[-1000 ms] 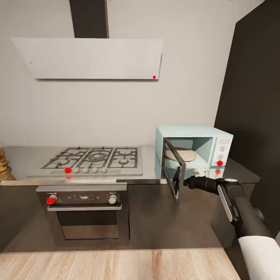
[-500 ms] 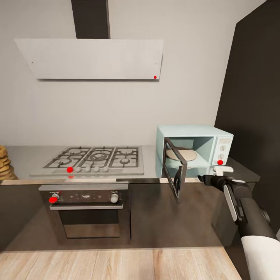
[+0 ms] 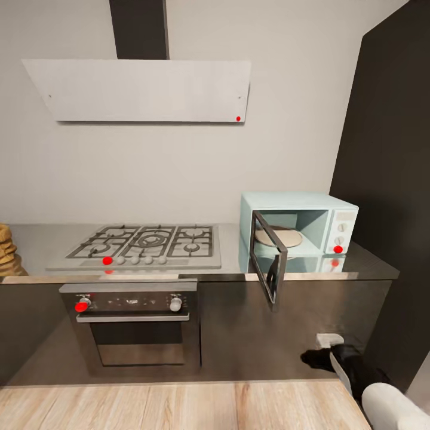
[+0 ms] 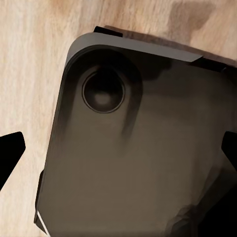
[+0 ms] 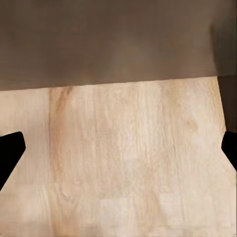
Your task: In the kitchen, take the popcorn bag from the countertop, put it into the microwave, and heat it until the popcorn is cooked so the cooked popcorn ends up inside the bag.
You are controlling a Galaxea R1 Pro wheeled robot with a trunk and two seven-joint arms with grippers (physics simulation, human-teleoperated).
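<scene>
Popcorn bag [image 3: 7, 248] at countertop [image 3: 36, 236] far left; microwave [image 3: 298, 230] door ajar; both claws spread, empty.

Microwave [image 3: 298, 206]: pale mint-blue shell, dark glass door in grey frame, white panel, red light, beige turntable inside. Countertop [image 3: 36, 239]: glossy grey. Hob [image 3: 143, 245]: steel, dark grates, red dot. Oven [image 3: 134, 316]: black, steel trim, red knob mark. Hood [image 3: 140, 89]: flat white, red dot. Walls pale grey, cabinets dark brown-black. Floor [image 3: 179, 406]: light wood grain. Popcorn bag [image 3: 7, 251]: tan-brown.
</scene>
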